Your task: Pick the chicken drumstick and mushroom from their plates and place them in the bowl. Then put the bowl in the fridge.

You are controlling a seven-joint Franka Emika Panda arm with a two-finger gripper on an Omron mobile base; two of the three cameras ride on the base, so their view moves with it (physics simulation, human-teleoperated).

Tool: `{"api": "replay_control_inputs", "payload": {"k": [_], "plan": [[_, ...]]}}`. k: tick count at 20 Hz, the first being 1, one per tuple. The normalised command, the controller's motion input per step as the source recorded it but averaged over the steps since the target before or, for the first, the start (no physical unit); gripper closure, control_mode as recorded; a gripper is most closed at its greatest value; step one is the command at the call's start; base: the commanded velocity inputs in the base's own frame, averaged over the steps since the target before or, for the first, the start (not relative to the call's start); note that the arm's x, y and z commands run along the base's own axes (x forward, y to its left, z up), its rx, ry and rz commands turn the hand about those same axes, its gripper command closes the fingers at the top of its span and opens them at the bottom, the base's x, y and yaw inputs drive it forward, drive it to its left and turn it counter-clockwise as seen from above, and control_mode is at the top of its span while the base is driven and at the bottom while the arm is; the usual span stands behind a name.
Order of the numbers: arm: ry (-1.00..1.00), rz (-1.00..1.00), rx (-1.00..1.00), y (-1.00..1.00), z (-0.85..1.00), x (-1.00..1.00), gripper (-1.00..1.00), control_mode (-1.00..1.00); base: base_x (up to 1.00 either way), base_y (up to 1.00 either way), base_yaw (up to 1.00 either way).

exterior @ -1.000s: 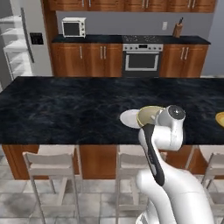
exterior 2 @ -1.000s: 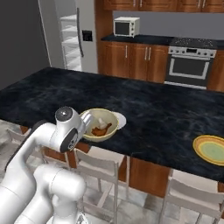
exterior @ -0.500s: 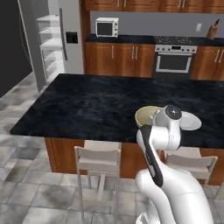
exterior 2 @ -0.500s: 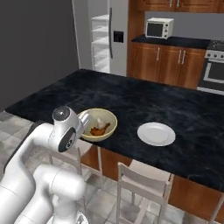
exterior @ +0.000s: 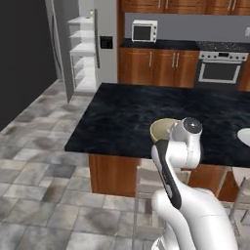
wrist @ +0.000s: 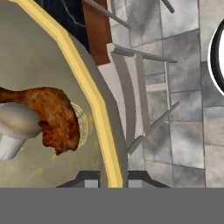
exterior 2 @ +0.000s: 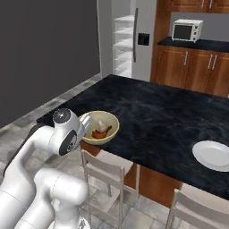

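The tan-yellow bowl (exterior 2: pixel 108 136) hangs by the near edge of the black island, and my gripper (exterior 2: pixel 86 123) is shut on its rim. In the hand view the rim (wrist: pixel 93 103) runs between my gripper (wrist: pixel 112 181) tips. Inside lie the orange-brown chicken drumstick (wrist: pixel 55 117) and a pale mushroom (wrist: pixel 15 127), side by side; from the right base they show as the drumstick (exterior 2: pixel 99 133) and mushroom (exterior 2: pixel 103 125). The bowl (exterior: pixel 163 130) peeks from behind my arm. The white plate (exterior 2: pixel 214 155) sits bare to the right. The yellow-green plate is out of view. The fridge (exterior: pixel 82 49) stands with its door swung wide.
The black island counter (exterior 2: pixel 161 112) stretches ahead. Stools (exterior 2: pixel 105 172) stand under its near edge, directly below the bowl. Beyond are wood cabinets, a microwave (exterior: pixel 144 31) and a steel oven (exterior: pixel 218 72). Grey tiled floor (exterior: pixel 39 146) leads round the island's left end to the fridge.
The whole scene has slid to the right in both base views as the base drives left along the island. The fridge has come nearer. The bowl stays in my gripper.
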Motion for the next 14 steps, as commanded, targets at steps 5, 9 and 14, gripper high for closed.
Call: {"api": "replay_control_inputs", "payload": {"k": [5,9,14], "plan": [[0.0,0.0,0.0,0.0,0.0,0.0,1.0,1.0,0.4,0.89,0.0],[0.0,0.0,0.0,0.0,0.0,0.0,1.0,1.0,0.42,0.9,0.0],[0.0,0.0,0.0,0.0,0.0,0.0,1.0,1.0,0.41,0.89,0.0]]}}
